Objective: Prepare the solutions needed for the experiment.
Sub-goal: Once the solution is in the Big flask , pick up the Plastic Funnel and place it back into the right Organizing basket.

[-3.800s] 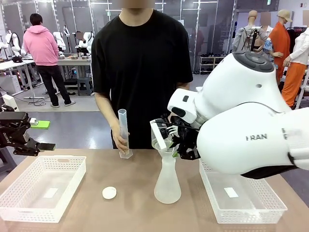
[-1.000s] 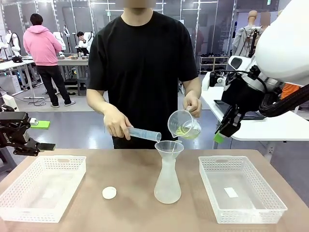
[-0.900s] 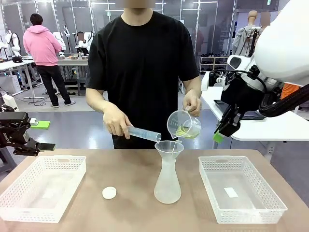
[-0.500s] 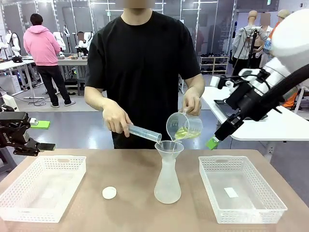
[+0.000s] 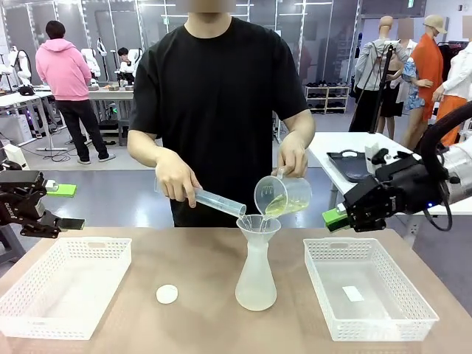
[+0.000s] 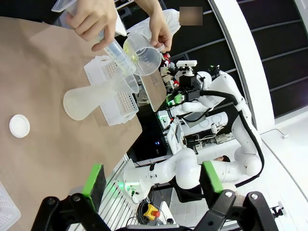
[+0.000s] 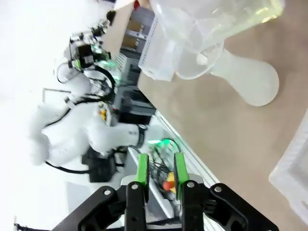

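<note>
Seeing the solutions (image 5: 278, 205) as just a shallow, clear, pale yellow-green layer pooling toward the lip of a tilted see-through beaker (image 5: 284, 190), held by the person's hand (image 5: 293, 158) right over the funnel (image 5: 258, 223) sitting in the frosted flask (image 5: 256, 279) mid-table, with the other hand (image 5: 175, 179) tipping a measuring cylinder (image 5: 220, 202) at that same funnel. Also spotting the left gripper (image 5: 66, 206) hanging off the table's left side with its 2 fingers spread wide and gripping nothing, and the right gripper (image 7: 160, 169) hovering near the right basket (image 5: 346, 243), pads pulled close with a thin gap between, clamping nothing either.
</note>
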